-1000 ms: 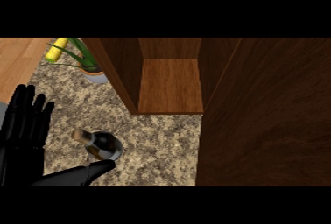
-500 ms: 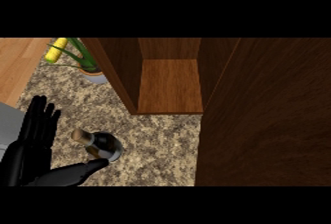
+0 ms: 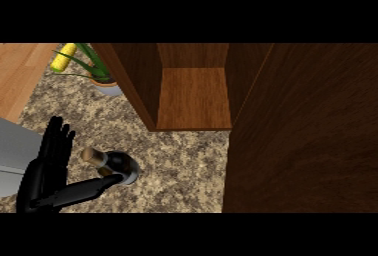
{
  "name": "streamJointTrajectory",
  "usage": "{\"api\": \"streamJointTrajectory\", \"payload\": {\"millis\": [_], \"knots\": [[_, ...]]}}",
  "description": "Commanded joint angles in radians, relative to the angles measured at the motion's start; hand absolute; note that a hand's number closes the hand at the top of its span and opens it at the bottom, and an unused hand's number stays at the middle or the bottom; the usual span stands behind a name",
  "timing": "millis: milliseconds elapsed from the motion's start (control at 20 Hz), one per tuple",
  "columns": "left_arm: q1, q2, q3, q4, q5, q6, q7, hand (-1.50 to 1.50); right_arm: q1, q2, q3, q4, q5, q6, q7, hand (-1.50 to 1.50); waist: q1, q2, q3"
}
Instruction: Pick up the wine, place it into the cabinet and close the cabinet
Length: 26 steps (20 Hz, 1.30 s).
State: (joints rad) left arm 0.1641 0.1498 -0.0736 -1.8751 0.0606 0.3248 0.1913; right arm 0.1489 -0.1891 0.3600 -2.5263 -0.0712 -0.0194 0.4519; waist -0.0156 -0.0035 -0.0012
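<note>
Your left hand (image 3: 46, 167) stands open, fingers straight, thumb touching the wine bottle (image 3: 112, 165) at near left, open cabinet (image 3: 193, 97) farther right.

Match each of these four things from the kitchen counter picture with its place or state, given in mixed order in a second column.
Things:
1. dark wine bottle with a cork-coloured top
2. wooden cabinet
3. potted green plant
4. black left hand

Places or states:
A. open, shelf bare
B. at the cabinet's left, by the counter's far edge
C. fingers straight, thumb against the bottle
D. standing on the speckled counter

Pairs: 1-D, 2-A, 3-B, 4-C
</note>
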Motion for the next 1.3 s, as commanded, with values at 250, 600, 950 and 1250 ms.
{"api": "streamJointTrajectory", "payload": {"millis": [250, 600, 950, 1250], "knots": [[-0.009, 0.020, 0.092, 0.204, 0.084, -0.105, -0.140, -1.50, 0.004, 0.002, 0.051, -0.234, 0.008, -0.038, 0.115, -1.50, 0.005, 0.000, -0.001], [-0.051, -0.027, 0.085, 0.391, 0.092, -0.155, -0.268, -1.50, -0.008, -0.038, -0.034, -0.240, -0.078, -0.017, 0.152, -1.50, 0.003, 0.002, 0.000], [-0.062, -0.077, 0.082, 0.583, 0.059, -0.171, -0.444, -1.50, 0.056, -0.036, -0.009, -0.258, -0.070, -0.001, 0.082, -1.50, -0.006, 0.001, 0.000], [-0.063, -0.083, 0.076, 0.637, 0.064, -0.210, -0.474, -1.50, 0.033, -0.021, 0.033, -0.261, -0.027, -0.031, 0.110, -1.50, 0.001, 0.000, 0.000]]}}
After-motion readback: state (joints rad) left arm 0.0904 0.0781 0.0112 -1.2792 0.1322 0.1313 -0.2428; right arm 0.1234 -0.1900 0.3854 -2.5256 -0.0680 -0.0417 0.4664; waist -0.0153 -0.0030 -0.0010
